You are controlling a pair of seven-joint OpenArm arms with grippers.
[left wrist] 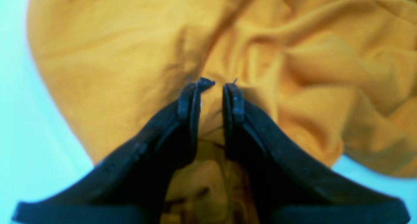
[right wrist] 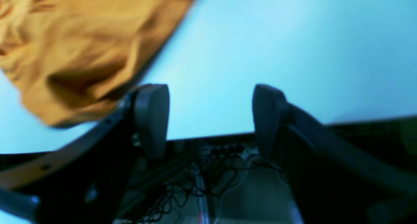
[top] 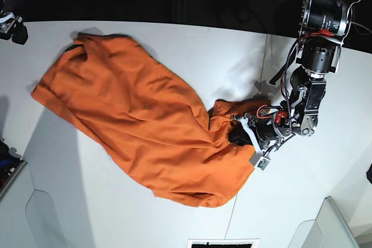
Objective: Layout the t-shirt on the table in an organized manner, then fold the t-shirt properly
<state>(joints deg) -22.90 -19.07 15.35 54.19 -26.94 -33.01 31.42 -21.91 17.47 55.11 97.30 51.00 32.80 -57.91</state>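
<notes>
- Fingers [left wrist: 195,100] of the left gripper [left wrist: 217,87] stand close together with a fold of the plain orange short-sleeved cloth t-shirt [top: 139,123] bunched in the narrow gap between them; judged a pinch on the cloth, though the contact itself is blurred in the left wrist view
- Right gripper [right wrist: 210,119]: jaws stand wide apart with nothing between them; only bare tabletop and the table edge show in the gap; the shirt's edge lies to one side, just beside one finger [right wrist: 152,116], whether touching cannot be told
- Location: the t-shirt lies on the large flat matte white table [top: 192,50], spread in a long diagonal band from the far corner on the base view's left toward the near centre; one end is gathered into a crumpled knot at the left gripper [top: 244,129]; it is not yet laid out square
- Handling, by judgement: light, soft, limp cloth; no stiffness, so it sags and drags from any held point; wrinkles readily; friction against the matte table probably lets it be pulled flat rather than slide freely
- Where to grip, by judgement: edges and corners, namely hem corners, shoulders or sleeve ends; take a single layer; a mid-panel pinch only bunches the cloth further
- Risk: pulling from one arm alone likely twists the body of the shirt
</notes>
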